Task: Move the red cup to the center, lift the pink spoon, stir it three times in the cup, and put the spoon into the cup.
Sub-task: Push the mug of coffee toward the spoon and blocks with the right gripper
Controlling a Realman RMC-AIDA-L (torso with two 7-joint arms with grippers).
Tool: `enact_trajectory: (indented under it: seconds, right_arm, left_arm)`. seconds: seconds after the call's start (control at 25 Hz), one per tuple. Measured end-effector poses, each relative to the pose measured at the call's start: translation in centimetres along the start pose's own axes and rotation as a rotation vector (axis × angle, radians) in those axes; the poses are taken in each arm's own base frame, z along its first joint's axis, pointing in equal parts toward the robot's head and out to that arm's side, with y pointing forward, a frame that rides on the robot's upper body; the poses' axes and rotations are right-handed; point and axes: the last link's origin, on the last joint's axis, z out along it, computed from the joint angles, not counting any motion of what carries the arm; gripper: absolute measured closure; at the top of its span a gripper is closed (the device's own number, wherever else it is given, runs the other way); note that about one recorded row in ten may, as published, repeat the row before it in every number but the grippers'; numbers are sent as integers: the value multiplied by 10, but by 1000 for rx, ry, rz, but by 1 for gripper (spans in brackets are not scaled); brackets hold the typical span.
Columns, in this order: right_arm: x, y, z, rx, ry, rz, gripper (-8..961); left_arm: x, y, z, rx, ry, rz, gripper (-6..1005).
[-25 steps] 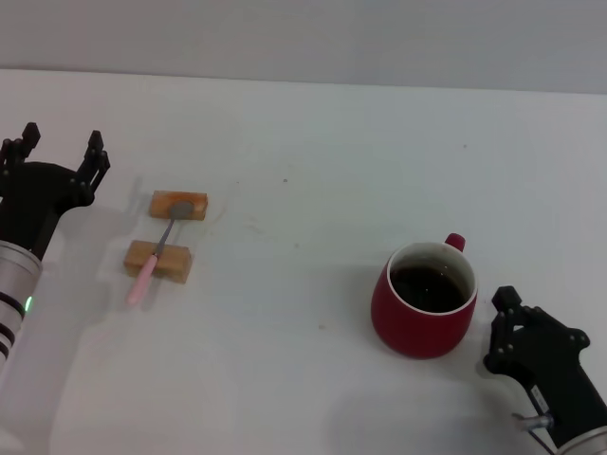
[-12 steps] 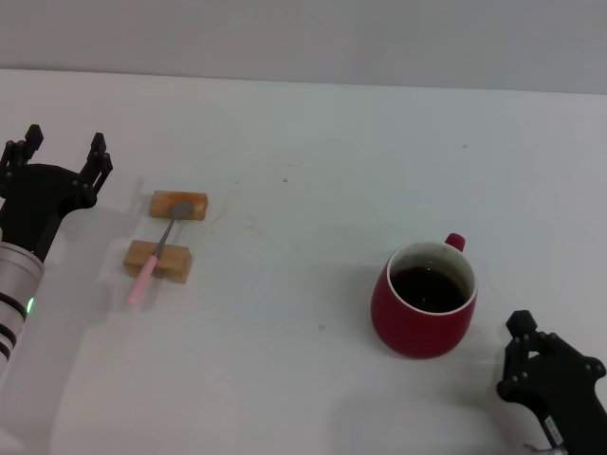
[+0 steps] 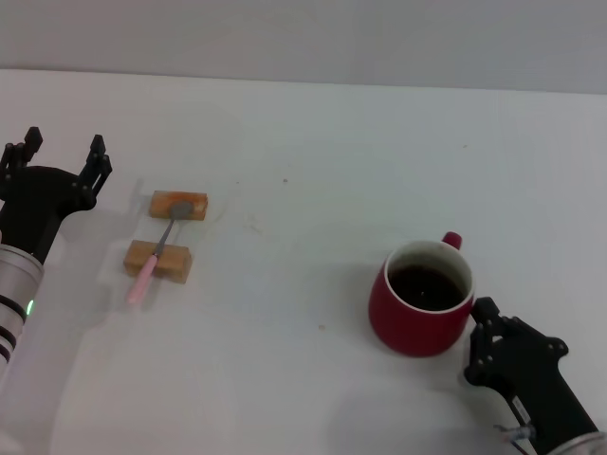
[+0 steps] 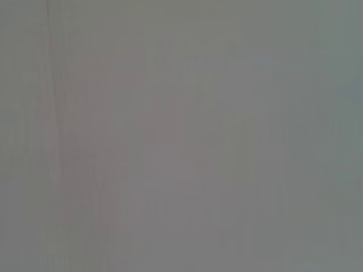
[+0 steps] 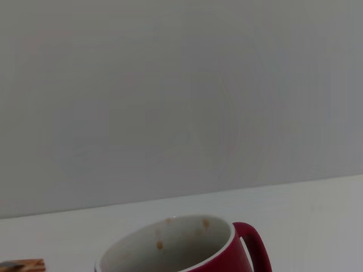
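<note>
The red cup (image 3: 422, 298) is seen standing upright on the white worktop (image 3: 313, 142), right of the middle and toward the near edge, with dark liquid inside and its small handle turned to the far right. In the right wrist view only the cup's upper part (image 5: 181, 245) is shown; the base is cut off.

The right tool (image 3: 486, 334) is positioned just beside the cup at its near right. Its dark fingers are shut on nothing close to the cup wall, and it is not holding the cup.

The pink spoon (image 3: 156, 248) is laid across two tan wooden blocks (image 3: 177, 204) at the left, its grey bowl on the far block and its pink handle overhanging the near one.

The left tool (image 3: 60, 154) is held at the far left, well apart from the spoon, its fingers spread open (the left wrist view shows only a blank grey field).
</note>
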Motion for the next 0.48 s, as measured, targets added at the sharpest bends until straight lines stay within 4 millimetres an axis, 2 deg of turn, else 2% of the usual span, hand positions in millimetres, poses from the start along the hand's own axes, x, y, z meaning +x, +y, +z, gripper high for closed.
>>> enact_trajectory:
  seconds: [0.48]
  right_arm:
    - [-10, 2, 29, -49, -8, -26, 953]
  left_arm:
    - [0, 0, 0, 1, 0, -3, 272]
